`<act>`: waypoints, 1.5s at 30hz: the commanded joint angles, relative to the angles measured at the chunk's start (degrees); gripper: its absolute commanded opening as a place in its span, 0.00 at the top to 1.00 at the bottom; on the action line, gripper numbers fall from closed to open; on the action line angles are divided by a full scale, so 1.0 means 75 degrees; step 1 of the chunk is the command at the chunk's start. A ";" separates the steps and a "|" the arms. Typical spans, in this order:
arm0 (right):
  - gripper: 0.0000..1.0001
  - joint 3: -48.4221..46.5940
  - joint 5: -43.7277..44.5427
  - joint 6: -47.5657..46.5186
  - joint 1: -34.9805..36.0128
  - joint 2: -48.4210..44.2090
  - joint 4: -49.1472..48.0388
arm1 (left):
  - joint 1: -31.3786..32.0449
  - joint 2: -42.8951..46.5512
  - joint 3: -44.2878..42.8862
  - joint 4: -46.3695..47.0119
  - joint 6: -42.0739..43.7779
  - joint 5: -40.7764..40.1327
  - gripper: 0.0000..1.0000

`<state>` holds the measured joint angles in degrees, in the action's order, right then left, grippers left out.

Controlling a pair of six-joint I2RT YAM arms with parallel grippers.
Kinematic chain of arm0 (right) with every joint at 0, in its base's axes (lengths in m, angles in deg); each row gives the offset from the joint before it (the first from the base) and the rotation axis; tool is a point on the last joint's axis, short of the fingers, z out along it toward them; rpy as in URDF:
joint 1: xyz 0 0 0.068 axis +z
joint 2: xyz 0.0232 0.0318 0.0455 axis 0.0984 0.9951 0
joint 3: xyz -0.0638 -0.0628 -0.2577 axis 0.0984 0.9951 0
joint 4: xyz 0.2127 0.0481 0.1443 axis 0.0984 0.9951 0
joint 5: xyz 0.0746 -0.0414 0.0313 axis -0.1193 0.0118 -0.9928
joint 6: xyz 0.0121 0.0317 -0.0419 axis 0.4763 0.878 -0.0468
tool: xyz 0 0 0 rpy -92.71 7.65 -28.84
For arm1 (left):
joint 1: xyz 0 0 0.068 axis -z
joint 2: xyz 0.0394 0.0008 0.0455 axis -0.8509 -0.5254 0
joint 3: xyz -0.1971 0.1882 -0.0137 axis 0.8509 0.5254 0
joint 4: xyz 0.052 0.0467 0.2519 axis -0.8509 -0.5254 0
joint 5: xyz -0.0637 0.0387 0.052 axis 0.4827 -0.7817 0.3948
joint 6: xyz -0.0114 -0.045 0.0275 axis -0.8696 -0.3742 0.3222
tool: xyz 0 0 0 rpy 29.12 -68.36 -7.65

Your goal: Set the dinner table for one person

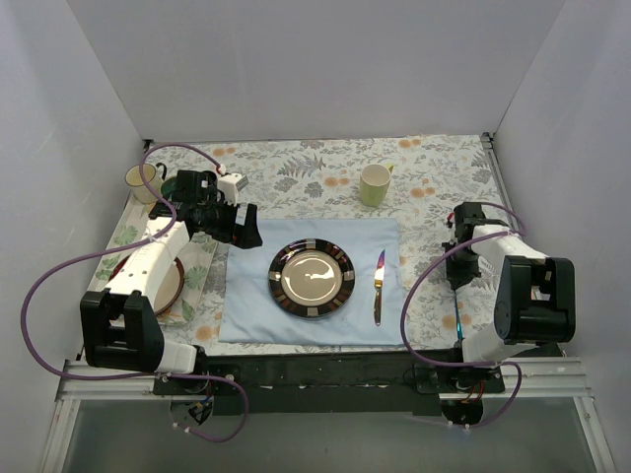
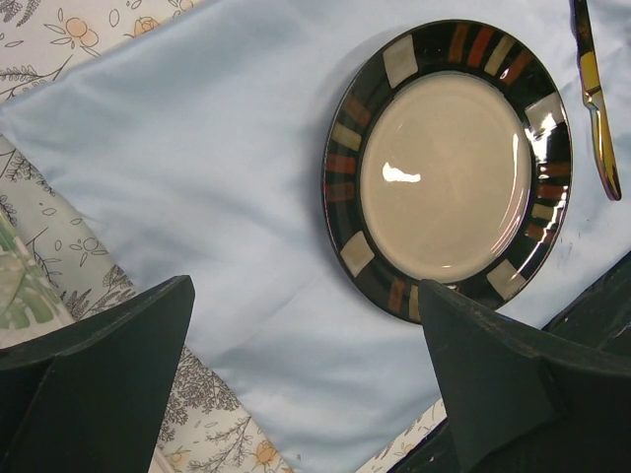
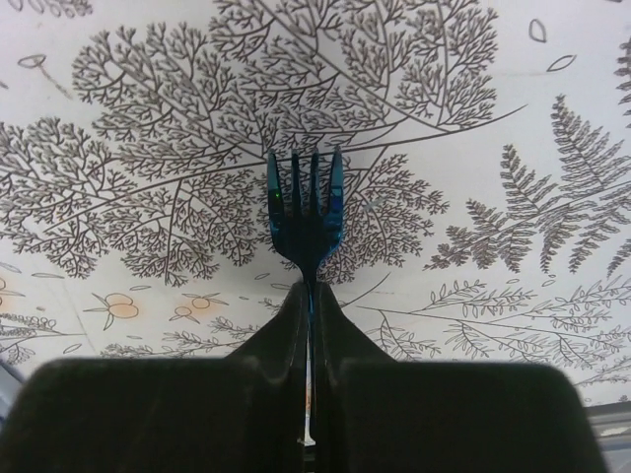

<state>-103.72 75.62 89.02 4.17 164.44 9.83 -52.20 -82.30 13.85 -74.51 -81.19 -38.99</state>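
Note:
The dinner table (image 1: 434, 168) carries a light-blue mat (image 1: 246, 305). On the mat lie a dark-rimmed plate (image 1: 312, 278) and, to its right, a knife (image 1: 379, 286). My left gripper (image 1: 252, 229) hovers open and empty over the mat's far left corner. In the left wrist view it (image 2: 306, 335) frames the mat (image 2: 197, 168), with the plate (image 2: 449, 172) and the knife (image 2: 596, 108) beyond. My right gripper (image 1: 459, 271), at the right of the mat, is shut on a blue fork (image 3: 306, 222). The fork's tines point outward above the leaf-printed cloth (image 3: 148, 118).
A yellow-green mug (image 1: 374, 184) stands behind the mat. A cream mug (image 1: 141, 181) stands at the far left. A second plate (image 1: 168, 286) rests on a leafy tray (image 1: 197, 258) left of the mat. White walls close in three sides.

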 commanded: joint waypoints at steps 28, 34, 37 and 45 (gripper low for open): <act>0.99 -0.8548 -0.0256 0.6446 0.8435 0.4603 -0.1440 | -0.0779 0.1214 -0.1065 -0.0694 -0.0029 -0.2272 0.02; 0.99 -0.8388 -0.0093 0.7372 0.8576 0.5253 -0.1602 | -0.0779 0.1202 -0.1065 -0.0718 0.0029 -0.2224 0.02; 0.99 -0.8748 0.0165 0.7373 0.8576 0.5592 -0.1134 | -0.0791 0.1202 -0.1030 -0.0718 0.0064 -0.2189 0.02; 0.99 -0.8762 0.0772 0.7630 0.8622 0.6073 -0.0219 | -0.0791 0.1190 -0.0995 -0.0742 0.0088 -0.2060 0.02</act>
<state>-168.61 76.41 142.99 68.74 208.15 3.60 -58.12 -75.19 6.07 -80.11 -81.23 -54.92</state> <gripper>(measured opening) 0.030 0.982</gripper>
